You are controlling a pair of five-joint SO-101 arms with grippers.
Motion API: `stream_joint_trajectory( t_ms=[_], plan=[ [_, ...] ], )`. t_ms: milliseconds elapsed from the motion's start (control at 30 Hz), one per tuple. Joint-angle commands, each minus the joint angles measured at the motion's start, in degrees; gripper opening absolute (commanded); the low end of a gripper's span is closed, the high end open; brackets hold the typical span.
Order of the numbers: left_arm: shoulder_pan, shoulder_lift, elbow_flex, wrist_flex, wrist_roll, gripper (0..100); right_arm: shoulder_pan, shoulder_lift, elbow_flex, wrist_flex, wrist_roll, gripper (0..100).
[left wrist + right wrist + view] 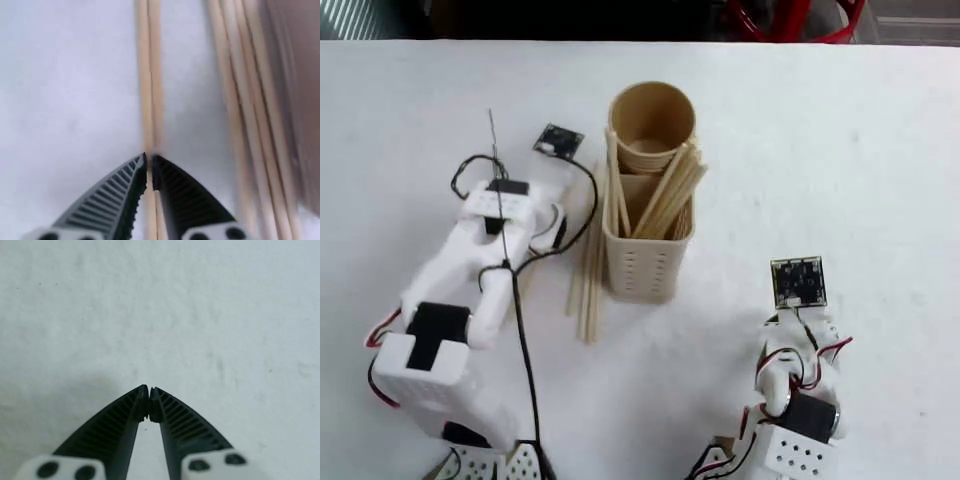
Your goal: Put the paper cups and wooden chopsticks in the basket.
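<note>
A cream perforated basket [642, 268] stands mid-table. Stacked paper cups [651, 118] sit in its far end, and several wooden chopsticks [665, 195] lean inside it. More chopsticks [587, 285] lie loose on the table along the basket's left side. The left arm [485, 235] is next to them. My left gripper [149, 159] is shut, its tips resting over a pair of chopsticks [149, 75] that lies lengthwise under it. Another bundle of chopsticks [245, 110] lies beside the pair. My right gripper [149, 391] is shut over bare white table, with nothing between its fingers.
The right arm [798, 385] sits near the front right, well apart from the basket. Black cables [520, 330] trail over the left arm. The white table [840, 150] runs wide to the right and behind the basket. Red chair legs [790, 18] show beyond the far edge.
</note>
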Motion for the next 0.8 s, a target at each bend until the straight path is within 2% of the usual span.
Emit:
stream_joint_trajectory(
  t_ms=[0,100,400,500,667,767],
  plan=[
    [0.5,-0.8,-2.3,1.8,0.5,14,0.5,-0.1,0.5,0.3,0.1,1.8],
    [0.3,-0.4,-2.3,1.8,0.4,18,0.5,-0.1,0.5,0.3,0.1,1.8],
    [0.0,-2.2,-2.8,1.9,0.6,18,0.5,-0.1,0.5,0.3,0.1,1.8],
    [0.1,-7.5,-0.5,1.6,0.8,18,0.5,-0.1,0.5,0.3,0.1,1.8],
    [1.8,-19.4,10.6,-6.4,0.3,19,0.5,-0.1,0.5,0.3,0.1,1.8],
    [2.0,-22.4,13.0,-7.6,0.2,22,0.5,-0.1,0.5,0.3,0.1,1.8]
  ],
)
